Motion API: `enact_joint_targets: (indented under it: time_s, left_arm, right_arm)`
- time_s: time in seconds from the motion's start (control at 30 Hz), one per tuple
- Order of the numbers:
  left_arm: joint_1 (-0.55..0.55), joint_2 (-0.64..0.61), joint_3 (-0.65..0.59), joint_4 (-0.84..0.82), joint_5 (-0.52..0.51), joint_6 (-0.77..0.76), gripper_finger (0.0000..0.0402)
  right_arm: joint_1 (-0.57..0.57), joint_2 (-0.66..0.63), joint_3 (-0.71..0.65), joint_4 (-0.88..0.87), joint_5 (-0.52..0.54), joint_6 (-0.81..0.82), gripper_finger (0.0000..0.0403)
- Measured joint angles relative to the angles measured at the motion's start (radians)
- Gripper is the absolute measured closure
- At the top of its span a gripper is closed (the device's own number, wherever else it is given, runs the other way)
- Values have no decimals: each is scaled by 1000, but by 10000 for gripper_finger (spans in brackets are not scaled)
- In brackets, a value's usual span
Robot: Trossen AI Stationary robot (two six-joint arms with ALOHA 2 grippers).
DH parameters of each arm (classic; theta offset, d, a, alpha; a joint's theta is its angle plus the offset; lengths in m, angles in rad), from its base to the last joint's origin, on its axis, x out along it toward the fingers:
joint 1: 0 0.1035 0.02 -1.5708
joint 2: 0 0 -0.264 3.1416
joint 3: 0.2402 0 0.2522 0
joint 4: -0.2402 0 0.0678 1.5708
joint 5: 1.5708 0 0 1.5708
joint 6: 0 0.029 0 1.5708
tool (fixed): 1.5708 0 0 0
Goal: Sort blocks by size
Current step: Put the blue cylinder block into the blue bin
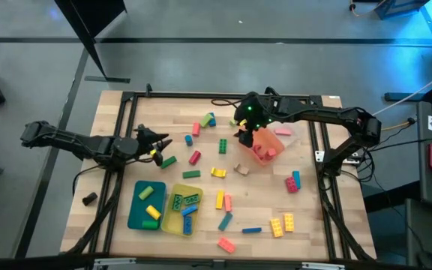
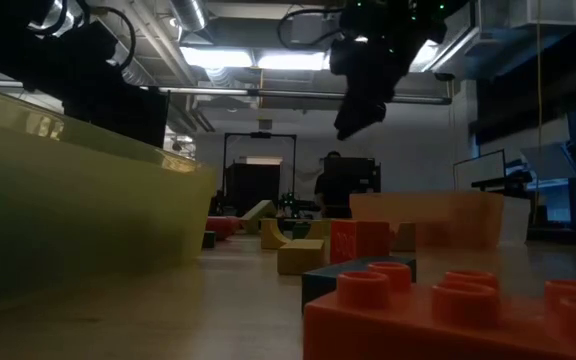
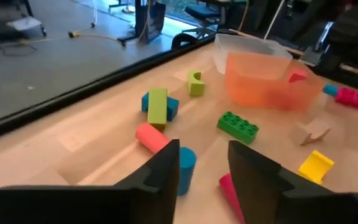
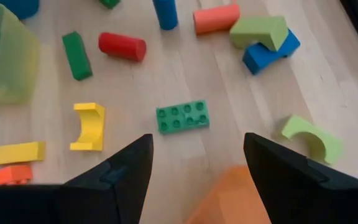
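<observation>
Small studded plastic toy blocks lie all over the wooden counter (image 1: 306, 217), and only some are sorted: a few sit in the teal tray (image 1: 135, 215), a few in the yellow tray (image 1: 172, 220) next to it, and some red ones in the orange see-through tray (image 1: 264, 142) at the far side. So the sorting looks partly done. The right hand (image 1: 240, 133) hangs in the air just beside the orange tray with its two fingers spread wide and nothing between them. I think it is between blocks and needs a new one. The flat green block with eight studs (image 4: 182, 116) lies right below it, so it could drop down there and close on it. The left hand (image 1: 154, 146) is raised near the left side of the counter. Its fingers are a little apart, with no block in them that I can see. A blue round block (image 3: 185, 163) and a red block (image 3: 230, 191) lie just in front of it. It must pick one, go lower and squeeze.
</observation>
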Motion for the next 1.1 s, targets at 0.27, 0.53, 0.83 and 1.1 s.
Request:
enact_joint_targets:
  time_s: [0.27, 0.53, 0.83, 1.1]
  left_arm:
    - [40, 121, 0, 10, 32, -45, 193]
    - [89, 334, 0, 152, 69, 69, 174]
    - [184, 543, 0, 373, 186, 128, 174]
    - [248, 696, 2, 514, 276, 130, 174]
  right_arm:
    - [0, 0, 0, 43, -28, -2, 150]
    - [0, 0, 0, 62, -28, -4, 150]
    - [0, 0, 0, 98, -28, -5, 150]
    - [0, 0, 0, 114, -28, -5, 150]
